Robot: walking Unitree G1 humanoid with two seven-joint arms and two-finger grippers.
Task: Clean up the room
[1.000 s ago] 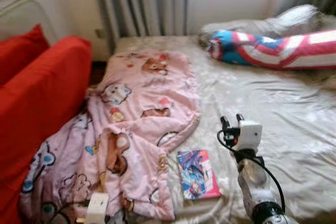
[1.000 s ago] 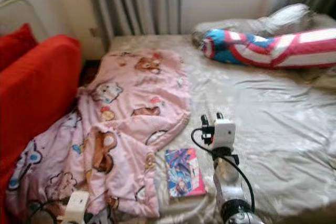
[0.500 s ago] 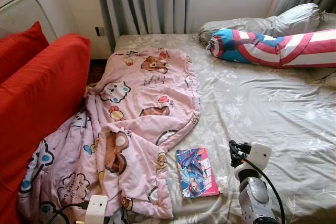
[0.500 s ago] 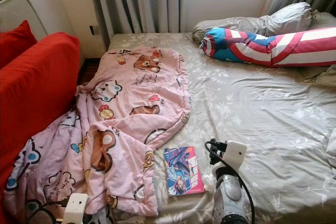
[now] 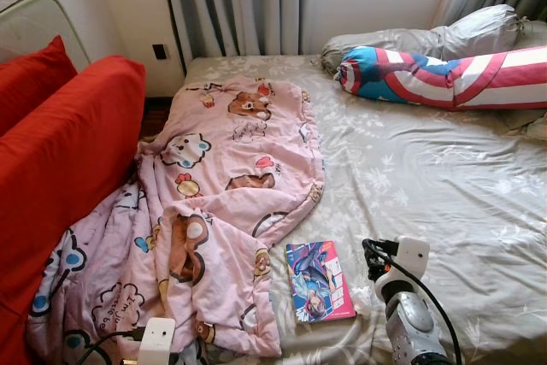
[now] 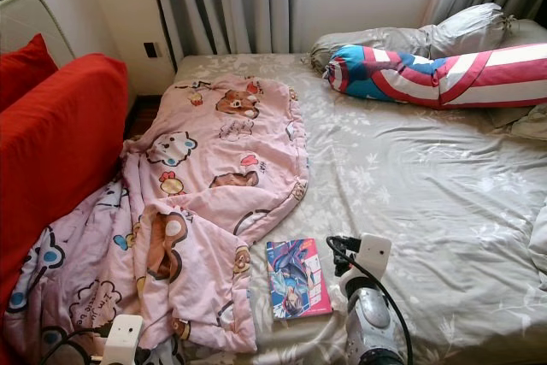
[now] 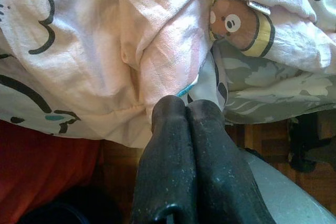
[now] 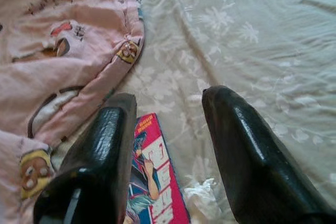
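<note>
The right gripper [image 8: 168,129] is held with jaws parted and empty, poised above the near edge of the bed [image 5: 444,168], low right of centre in the head views. Just beside it, toward the frame's left, a colourful book [image 5: 319,281] is seen lying flat on the grey floral sheet, untouched. The left gripper [image 7: 186,116] is found with jaws pressed together on nothing, low against the hanging edge of the pink cartoon blanket [image 5: 222,211]. The blanket is sprawled across the left half of the frame, spilling against the red sofa [image 5: 60,168]. A striped bolster [image 5: 444,79] lies at upper right. Tidying is judged barely begun: book and blanket remain to be dealt with.
</note>
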